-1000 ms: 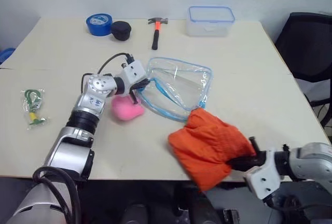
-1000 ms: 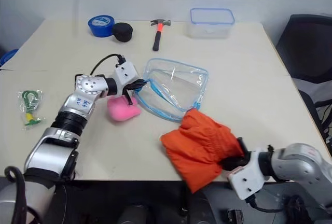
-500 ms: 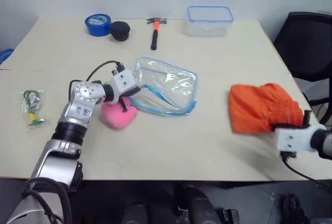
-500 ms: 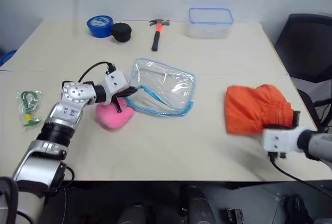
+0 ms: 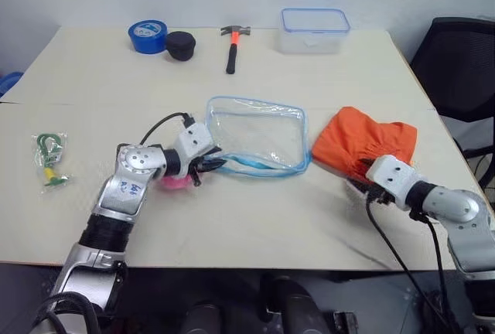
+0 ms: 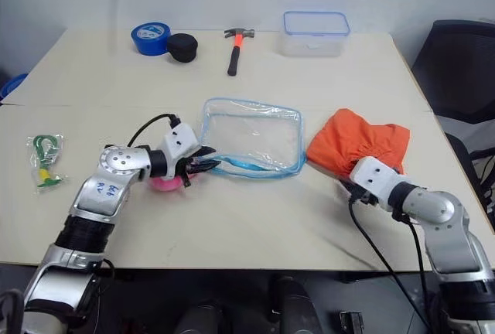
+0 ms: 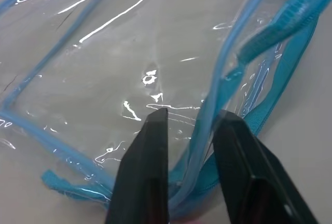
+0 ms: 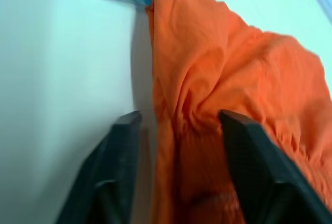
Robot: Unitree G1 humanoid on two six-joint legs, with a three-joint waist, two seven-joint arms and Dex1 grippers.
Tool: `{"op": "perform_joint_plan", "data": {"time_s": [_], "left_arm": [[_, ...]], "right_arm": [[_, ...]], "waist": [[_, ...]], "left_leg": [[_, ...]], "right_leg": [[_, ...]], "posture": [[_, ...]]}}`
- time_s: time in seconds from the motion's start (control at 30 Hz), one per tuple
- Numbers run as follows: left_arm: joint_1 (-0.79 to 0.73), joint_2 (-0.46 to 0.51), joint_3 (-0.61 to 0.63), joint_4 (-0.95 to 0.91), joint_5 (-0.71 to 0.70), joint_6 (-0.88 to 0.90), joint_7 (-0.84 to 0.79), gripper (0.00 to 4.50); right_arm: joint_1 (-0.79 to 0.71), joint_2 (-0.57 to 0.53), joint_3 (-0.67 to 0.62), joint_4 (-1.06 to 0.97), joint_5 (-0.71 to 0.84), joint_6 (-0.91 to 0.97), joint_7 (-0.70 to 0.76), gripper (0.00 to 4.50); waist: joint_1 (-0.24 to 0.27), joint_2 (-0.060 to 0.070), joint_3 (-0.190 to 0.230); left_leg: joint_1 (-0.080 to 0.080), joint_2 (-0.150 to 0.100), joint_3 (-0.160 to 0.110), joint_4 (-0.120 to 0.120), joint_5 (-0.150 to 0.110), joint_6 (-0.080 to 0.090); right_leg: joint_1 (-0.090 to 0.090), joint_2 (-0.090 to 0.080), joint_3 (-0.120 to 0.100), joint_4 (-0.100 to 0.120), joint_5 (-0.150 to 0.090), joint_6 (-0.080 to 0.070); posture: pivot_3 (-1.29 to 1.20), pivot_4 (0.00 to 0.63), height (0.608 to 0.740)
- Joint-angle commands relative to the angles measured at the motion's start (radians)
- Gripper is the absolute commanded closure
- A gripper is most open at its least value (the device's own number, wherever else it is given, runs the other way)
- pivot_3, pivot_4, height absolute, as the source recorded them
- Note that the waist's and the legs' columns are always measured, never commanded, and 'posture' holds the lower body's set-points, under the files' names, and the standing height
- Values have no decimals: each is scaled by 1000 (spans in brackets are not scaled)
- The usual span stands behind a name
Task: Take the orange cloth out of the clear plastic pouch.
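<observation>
Left eye view, far left: a small green packet [image 5: 49,159] is lying by the table [image 5: 255,218] edge, well apart from my work.
Left gripper: my left gripper [image 7: 189,130] is standing partly open, its fingers [image 7: 148,151] straddling the blue zipper trim at the mouth of the clear plastic pouch [image 5: 257,133]; nothing is clamped. A pink plush toy [image 5: 172,182] is peeking out beneath it.
Pouch: it is lying flat and looks empty.
Orange cloth: the orange cloth [image 5: 362,146] is sitting bunched on the table just right of the pouch, one corner touching the trim.
Right gripper: my right gripper [image 8: 176,130] is spread wide over the cloth's near folds, gripping nothing.
Doing it well: I am judging the cloth already out, so I should be backing both hands straight off without snagging fabric or zipper.
</observation>
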Motion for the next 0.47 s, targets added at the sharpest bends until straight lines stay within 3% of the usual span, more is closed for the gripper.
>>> {"op": "perform_joint_plan", "data": {"time_s": [0.03, 0.1, 0.13, 0.3, 0.47], "left_arm": [[-2, 30, 101, -110, -128, 98, -39, 1684], [15, 87, 189, -166, -237, 186, -98, 1057], [36, 136, 242, -185, -287, 208, -146, 791], [164, 349, 404, -167, -386, 196, -300, 791], [291, 488, 505, 6, -340, 70, -354, 791]], "right_arm": [[16, -32, -128, -115, 147, 134, 42, 667], [48, -49, -235, -164, 266, 250, 83, 0], [84, -67, -303, -183, 328, 304, 124, 0], [261, -143, -550, -181, 484, 455, 265, 0], [390, -146, -664, -63, 460, 400, 308, 0]], "waist": [[-1, 0, 0], [-4, 0, 0], [-4, 0, 0], [-2, 0, 0], [-1, 0, 0]], "left_leg": [[0, 0, -1, 0, 0, 0], [0, 0, -4, 0, 0, 0], [0, 1, -6, 0, 0, 0], [1, 1, -9, -1, 0, 0], [1, -1, -9, -2, -1, 1]], "right_leg": [[0, 0, 0, 0, 0, 0], [0, 0, 0, 0, 0, 0], [0, 1, 0, 0, 0, 0], [1, 1, 0, -2, -1, -1], [1, 2, 0, -6, -1, -1]], "posture": [[0, 150, 740], [0, 150, 740], [0, 150, 740], [0, 150, 740], [0, 150, 740]]}}
